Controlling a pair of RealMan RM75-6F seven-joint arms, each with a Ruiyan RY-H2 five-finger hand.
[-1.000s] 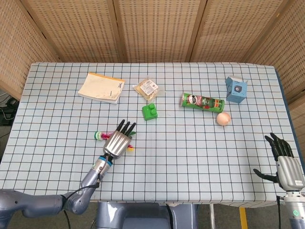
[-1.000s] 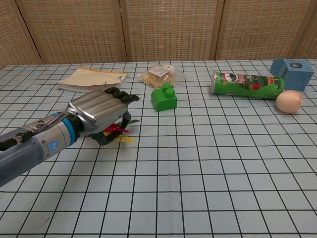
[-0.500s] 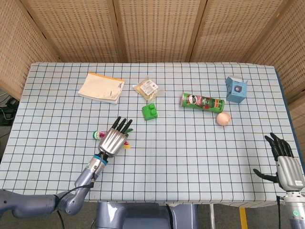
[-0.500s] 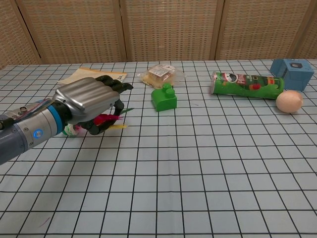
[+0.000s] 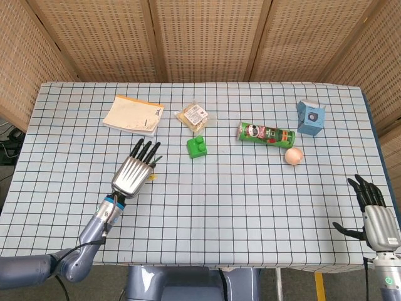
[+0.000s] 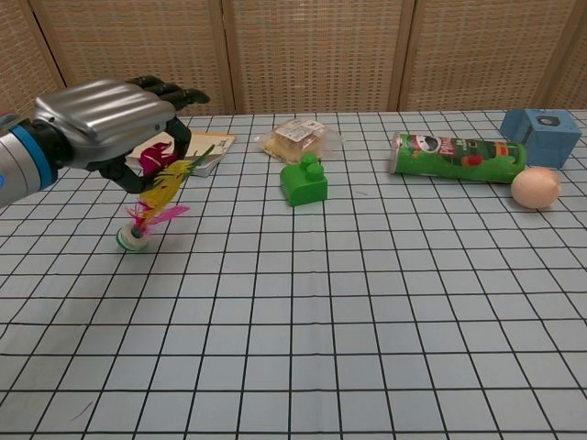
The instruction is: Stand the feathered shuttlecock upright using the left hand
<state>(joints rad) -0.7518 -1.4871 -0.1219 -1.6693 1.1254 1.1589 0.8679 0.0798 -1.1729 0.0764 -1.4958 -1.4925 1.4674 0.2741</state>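
Gripping the coloured feathers from above, the left hand holds the feathered shuttlecock close to upright: its round base sits on the checked tablecloth, and the pink and yellow plumes tilt up and to the right into the curled dark fingers. In the head view the silver back of the same hand hides nearly all of the shuttlecock, so only a scrap of colour shows beside it; whether the base bears its full weight on the cloth cannot be told.

Just beyond the left hand lies a notepad with an orange edge, flat on the cloth. Further along, a clear-wrapped snack packet lies near the middle of the far side, and a green toy brick sits just in front of it, well apart from the shuttlecock. To the right of the brick a green Pringles can lies on its side, with an egg close by its right end. A small blue box stands near the far right corner of the table.

The right hand hangs off the table's near right edge, holding nothing, its dark fingers stretched out and its thumb held away to the side. A woven panel screen closes off the scene behind the table.
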